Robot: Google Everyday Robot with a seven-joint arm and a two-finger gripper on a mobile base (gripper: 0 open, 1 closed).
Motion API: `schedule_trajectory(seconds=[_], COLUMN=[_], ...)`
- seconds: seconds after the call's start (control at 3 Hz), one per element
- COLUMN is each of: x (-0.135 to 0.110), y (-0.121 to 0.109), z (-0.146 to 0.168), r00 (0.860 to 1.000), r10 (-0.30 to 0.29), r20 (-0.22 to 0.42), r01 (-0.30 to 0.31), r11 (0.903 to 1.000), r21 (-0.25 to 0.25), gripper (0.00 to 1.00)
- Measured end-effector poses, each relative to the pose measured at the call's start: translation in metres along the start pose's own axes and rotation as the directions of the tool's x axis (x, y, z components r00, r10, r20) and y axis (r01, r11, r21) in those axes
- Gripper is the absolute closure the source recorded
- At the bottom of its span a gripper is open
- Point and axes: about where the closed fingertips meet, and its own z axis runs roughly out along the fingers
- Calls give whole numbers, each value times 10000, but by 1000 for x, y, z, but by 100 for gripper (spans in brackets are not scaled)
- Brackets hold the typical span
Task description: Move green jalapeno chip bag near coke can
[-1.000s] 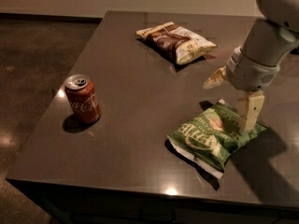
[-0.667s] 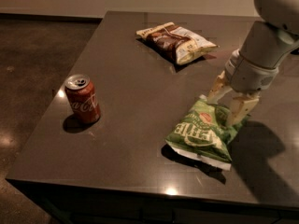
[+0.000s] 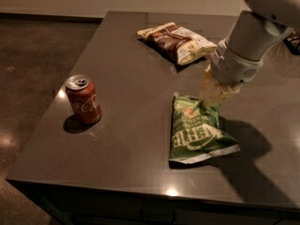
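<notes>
The green jalapeno chip bag (image 3: 197,131) is bright green with white lettering and sits right of the table's middle. Its upper edge is lifted and its lower end rests on the table. My gripper (image 3: 210,97) reaches down from the upper right and is shut on the bag's upper edge. The coke can (image 3: 83,99) is red with a silver top and stands upright near the table's left edge, well to the left of the bag.
A brown-and-cream chip bag (image 3: 176,41) lies at the back of the dark table (image 3: 131,78), behind my arm. The table's front edge runs just below the green bag. Dark floor lies to the left.
My gripper has closed on the green bag's top edge and pulled it to the left. The bag has turned. The can has not moved.
</notes>
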Motion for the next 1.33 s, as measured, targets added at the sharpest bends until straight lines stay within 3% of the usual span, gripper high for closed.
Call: schedule_trajectory(seconds=[0.33, 0.67, 1.33], x=[-29, -54, -89], y=[-29, -57, -95], z=[0, 4, 15], r00=[9989, 9956, 9860], r10=[275, 560, 940], r20=[387, 753, 1378], r01=[-298, -633, -1106], r11=[9978, 9931, 9868], r21=[589, 990, 1180], gripper=[100, 100, 100])
